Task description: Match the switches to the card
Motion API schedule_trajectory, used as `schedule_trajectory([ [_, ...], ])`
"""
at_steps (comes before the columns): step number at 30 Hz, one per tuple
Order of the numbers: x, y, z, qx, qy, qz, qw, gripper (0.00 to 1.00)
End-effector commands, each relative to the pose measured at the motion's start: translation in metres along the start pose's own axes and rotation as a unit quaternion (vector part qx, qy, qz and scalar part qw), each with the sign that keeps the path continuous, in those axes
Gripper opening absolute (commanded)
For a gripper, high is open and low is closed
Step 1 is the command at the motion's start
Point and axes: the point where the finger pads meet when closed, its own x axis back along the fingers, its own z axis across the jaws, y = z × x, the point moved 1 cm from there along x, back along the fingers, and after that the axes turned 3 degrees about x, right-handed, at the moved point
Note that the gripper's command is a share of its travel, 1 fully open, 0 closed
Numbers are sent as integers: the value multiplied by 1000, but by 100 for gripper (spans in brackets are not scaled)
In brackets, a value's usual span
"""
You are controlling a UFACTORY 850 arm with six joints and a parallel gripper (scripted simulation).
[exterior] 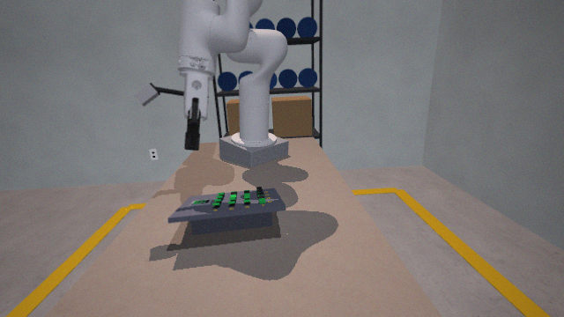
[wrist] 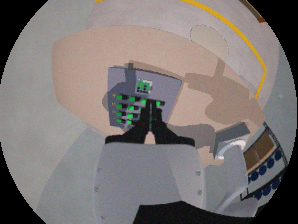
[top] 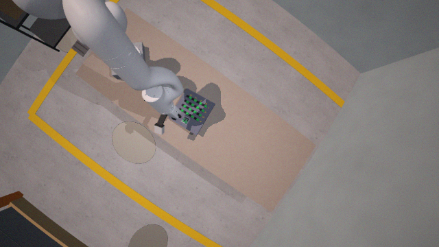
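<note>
Exterior view shows the arm (exterior: 257, 79) standing on its grey base (exterior: 229, 155) at the far end of a long tan table (exterior: 352, 264), with the claw (exterior: 192, 141) hanging high in the air, well above and apart from the switch panel (exterior: 185, 216). The fingers are pressed together with nothing between them, which the wrist view bears out: two dark tips meet in a point aimed down toward the panel. That panel is a grey slab tilted on a block, sitting in the middle of the table, and it carries the grid of switches (exterior: 240, 198), many showing bright green. The small card (exterior: 200, 202) lies on the same slab just beside the grid, on the side that appears left in this view; its squares are too small to read in any view, so I cannot tell which switches already agree with it. From the top view the claw is over the near edge of the panel (top: 202, 128), near the card's corner, but not touching anything. My judgement is that the work on the switches has barely started or not started at all: the closed fingers look set up as a single poker for pressing switch halves, and the descent to the first switch, every needed flip, and the final pull-away all remain to be done.
</note>
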Motion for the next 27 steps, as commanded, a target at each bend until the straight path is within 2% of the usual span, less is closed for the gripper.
schedule_trajectory([
  [1,9,29,-63,-50,27,-47,997,0],
  [2,9,31,-66,-50,27,-47,997,0],
  [5,21,59,-103,-75,39,-73,994,0],
  [11,31,81,-128,-91,49,-92,990,0],
  [27,25,84,-130,-93,50,-93,990,0],
])
